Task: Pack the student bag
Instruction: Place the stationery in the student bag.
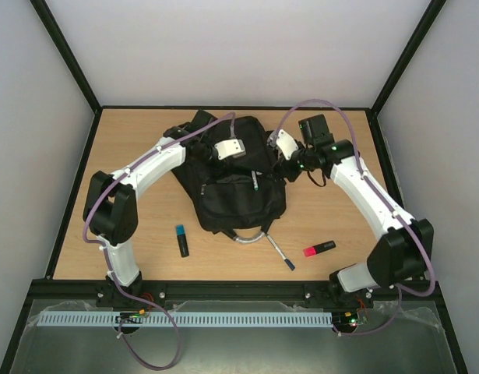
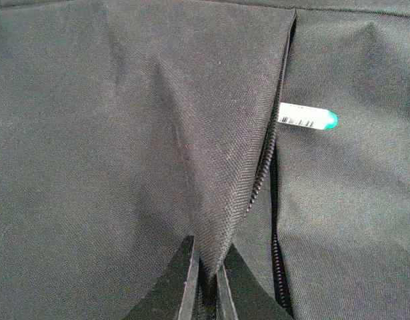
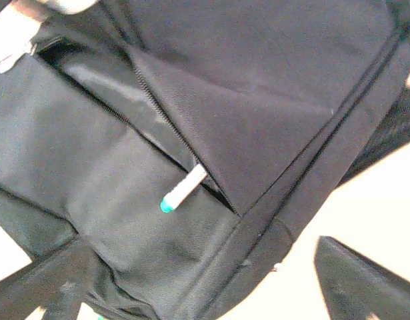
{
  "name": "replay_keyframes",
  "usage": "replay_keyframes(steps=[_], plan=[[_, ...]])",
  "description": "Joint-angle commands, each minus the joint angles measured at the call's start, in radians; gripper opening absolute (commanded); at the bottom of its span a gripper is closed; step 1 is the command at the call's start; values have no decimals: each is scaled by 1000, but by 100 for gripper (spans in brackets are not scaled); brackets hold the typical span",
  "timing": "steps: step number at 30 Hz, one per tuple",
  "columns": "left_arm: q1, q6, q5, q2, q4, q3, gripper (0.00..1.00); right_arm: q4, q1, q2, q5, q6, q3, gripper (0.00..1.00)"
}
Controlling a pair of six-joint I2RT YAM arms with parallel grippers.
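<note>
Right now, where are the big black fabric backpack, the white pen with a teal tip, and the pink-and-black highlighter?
Big black fabric backpack [image 1: 237,206]: top view, front panel.
White pen with teal tip [image 2: 306,117]: left wrist view, barcoded barrel.
Pink-and-black highlighter [image 1: 318,249]: top view, middle of body.

No words, brand names or numbers could be read anywhere. The only printed mark was a barcode-like strip of thin black lines on the white barrel of the teal-tipped marker, which stuck out of the student bag. Its bars, and any digits beside them, were too small to make out.
</note>
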State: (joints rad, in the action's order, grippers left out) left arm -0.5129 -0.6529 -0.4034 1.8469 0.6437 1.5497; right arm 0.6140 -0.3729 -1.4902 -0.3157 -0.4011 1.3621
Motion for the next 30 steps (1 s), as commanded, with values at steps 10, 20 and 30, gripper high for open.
replay_keyframes(steps=[10, 20, 30], plan=[[-33, 23, -33, 17, 100, 53, 2, -196, -6, 16, -172, -423, -249, 99], [-36, 26, -48, 60, 107, 117, 2, -423, -27, 41, -100, -705, -420, 99], [-35, 18, -52, 51, 122, 98, 2, -497, -34, -64, -63, -789, -389, 100]])
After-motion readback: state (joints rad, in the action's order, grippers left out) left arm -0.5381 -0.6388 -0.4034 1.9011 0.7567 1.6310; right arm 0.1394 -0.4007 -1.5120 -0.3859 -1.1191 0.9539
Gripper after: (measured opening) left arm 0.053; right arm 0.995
